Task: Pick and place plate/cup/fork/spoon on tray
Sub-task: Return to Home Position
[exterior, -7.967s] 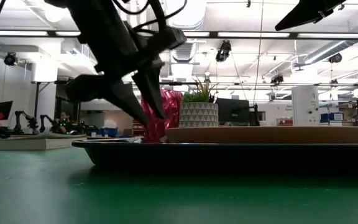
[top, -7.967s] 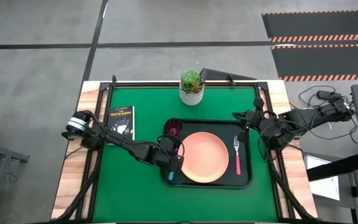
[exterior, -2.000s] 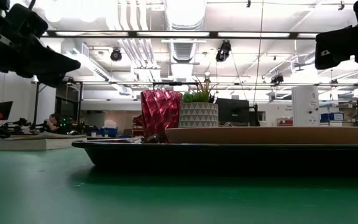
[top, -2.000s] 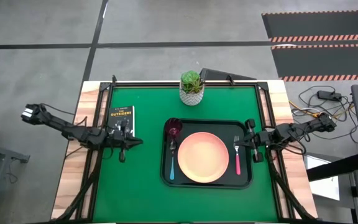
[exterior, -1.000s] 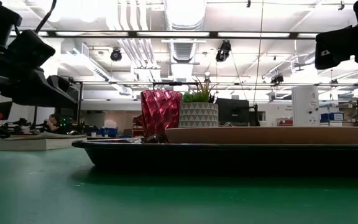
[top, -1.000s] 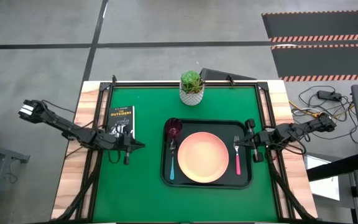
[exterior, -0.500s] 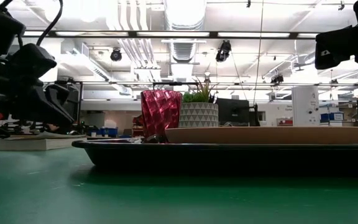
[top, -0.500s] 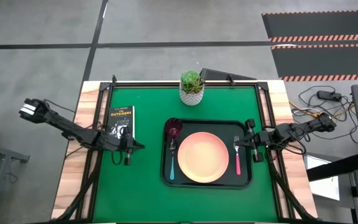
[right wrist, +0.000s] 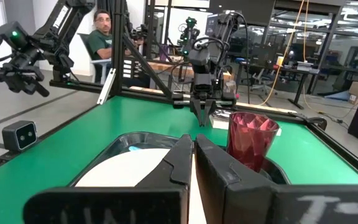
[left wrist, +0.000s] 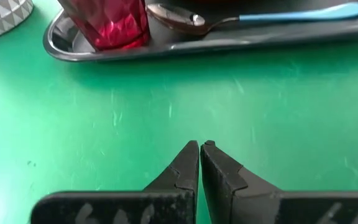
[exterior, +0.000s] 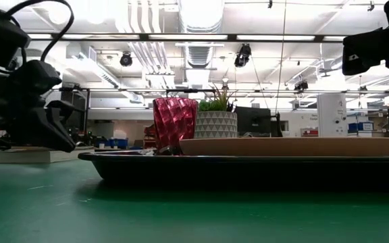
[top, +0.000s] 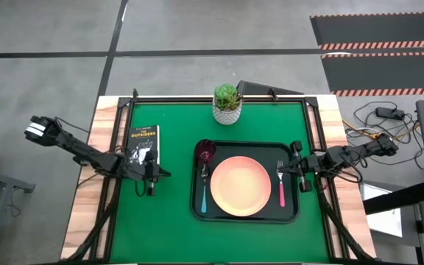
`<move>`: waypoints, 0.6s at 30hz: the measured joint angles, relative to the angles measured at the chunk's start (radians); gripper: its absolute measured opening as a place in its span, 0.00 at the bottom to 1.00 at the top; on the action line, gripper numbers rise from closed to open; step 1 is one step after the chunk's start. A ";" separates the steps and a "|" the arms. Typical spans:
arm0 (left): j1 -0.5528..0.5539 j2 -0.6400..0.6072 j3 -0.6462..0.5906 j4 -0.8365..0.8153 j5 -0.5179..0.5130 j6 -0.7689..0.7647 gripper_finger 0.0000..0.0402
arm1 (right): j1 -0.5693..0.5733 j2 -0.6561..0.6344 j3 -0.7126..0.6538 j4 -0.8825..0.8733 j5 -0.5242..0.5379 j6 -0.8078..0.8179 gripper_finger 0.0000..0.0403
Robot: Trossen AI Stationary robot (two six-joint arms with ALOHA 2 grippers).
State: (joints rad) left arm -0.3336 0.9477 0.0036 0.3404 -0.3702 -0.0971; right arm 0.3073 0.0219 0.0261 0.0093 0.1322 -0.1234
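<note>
The black tray (top: 294, 210) lies right of the table's middle. On it rest the peach plate (top: 240, 185), the dark red cup (top: 206, 152) upright at its far left corner, the blue-handled spoon (top: 203, 197) along its left side and the red-handled fork (top: 282, 188) along its right side. My left gripper (top: 168, 174) is shut and low over the green mat left of the tray, pointing at it; its wrist view shows the cup (left wrist: 112, 22) and spoon (left wrist: 253, 15) ahead. My right gripper (top: 280, 172) is shut, raised over the tray's right side by the fork's tines.
A black book (top: 144, 143) lies on the mat just beyond my left gripper. A white pot with a green plant (top: 227, 103) stands at the far edge. Bare green mat lies left of and in front of the tray. A person (right wrist: 101, 34) sits beyond the table.
My left gripper has come down closer to the mat left of the tray, now shut and pointed at the tray. The things on the tray have kept still.
</note>
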 joint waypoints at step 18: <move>0.000 0.080 0.000 0.000 0.000 0.000 0.00 | 0.000 0.000 0.000 0.000 0.000 0.000 0.02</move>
State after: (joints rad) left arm -0.3336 1.0279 0.0036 0.3403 -0.3702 -0.0971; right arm 0.3071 0.0223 0.0261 0.0092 0.1322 -0.1233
